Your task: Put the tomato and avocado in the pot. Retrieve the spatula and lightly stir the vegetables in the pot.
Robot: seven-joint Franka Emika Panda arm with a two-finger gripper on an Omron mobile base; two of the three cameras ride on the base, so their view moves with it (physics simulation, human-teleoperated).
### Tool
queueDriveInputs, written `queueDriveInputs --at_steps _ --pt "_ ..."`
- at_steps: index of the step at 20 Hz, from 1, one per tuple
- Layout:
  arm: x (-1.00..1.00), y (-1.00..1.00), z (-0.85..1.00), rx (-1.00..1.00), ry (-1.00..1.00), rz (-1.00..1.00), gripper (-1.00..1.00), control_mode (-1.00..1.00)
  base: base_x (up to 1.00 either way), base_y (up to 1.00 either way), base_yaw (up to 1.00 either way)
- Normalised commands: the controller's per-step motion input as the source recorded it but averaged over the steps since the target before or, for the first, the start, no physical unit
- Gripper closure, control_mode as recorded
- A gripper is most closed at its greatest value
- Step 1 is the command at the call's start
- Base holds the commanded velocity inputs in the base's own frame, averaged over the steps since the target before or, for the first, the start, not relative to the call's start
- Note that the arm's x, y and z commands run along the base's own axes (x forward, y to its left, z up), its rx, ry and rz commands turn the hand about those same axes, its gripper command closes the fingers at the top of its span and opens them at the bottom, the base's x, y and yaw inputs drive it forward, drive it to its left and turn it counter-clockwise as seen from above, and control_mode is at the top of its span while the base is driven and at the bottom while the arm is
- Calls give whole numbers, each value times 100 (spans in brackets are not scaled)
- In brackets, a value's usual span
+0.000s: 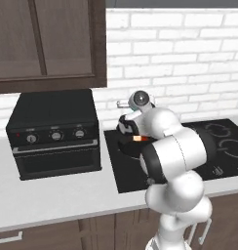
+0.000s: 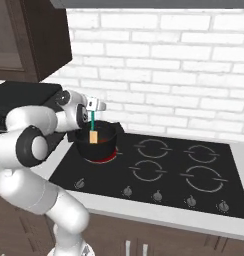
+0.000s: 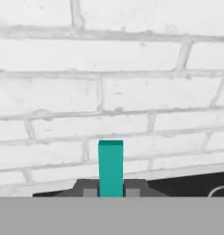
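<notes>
Nearest to the cameras is the white arm, which bends forward over the front edge of the counter (image 1: 52, 195) and hides a big part of the black cooktop (image 2: 159, 172) in the left base view. The gripper (image 2: 94, 111) is over the pot (image 2: 96, 142), and its two fingers are closed on the teal handle of the spatula (image 2: 93, 127); in the hand view the handle (image 3: 110, 167) rises straight between the dark finger tips (image 3: 88, 188), so the grip is narrow, only as wide as the handle. The long axis of the spatula is close to vertical: the teal part is up at the gripper and the pale, tan-looking end points down into the mouth of the pot (whether this end touches anything inside, I cannot tell). The pot stands on the rear left burner of the cooktop, with a red glow under it. In the left base view a small orange-red spot (image 1: 137, 138) shows at the pot's rim, but I cannot tell what it is. To the left of the cooktop stands the black countertop oven (image 1: 55, 134), and behind all is the white brick wall (image 2: 169, 65), with dark wood cabinets (image 1: 48, 41) above the oven.
</notes>
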Motion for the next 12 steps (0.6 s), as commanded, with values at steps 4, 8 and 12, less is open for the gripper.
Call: queueDriveInputs --at_steps 4,8,12 --pt "35 -2 -81 -2 -10 0 100 -100 0 0 0" --pt "23 -3 -85 -5 -16 0 100 -100 0 0 0" --pt "11 0 -29 0 -27 0 100 -100 0 0 0"
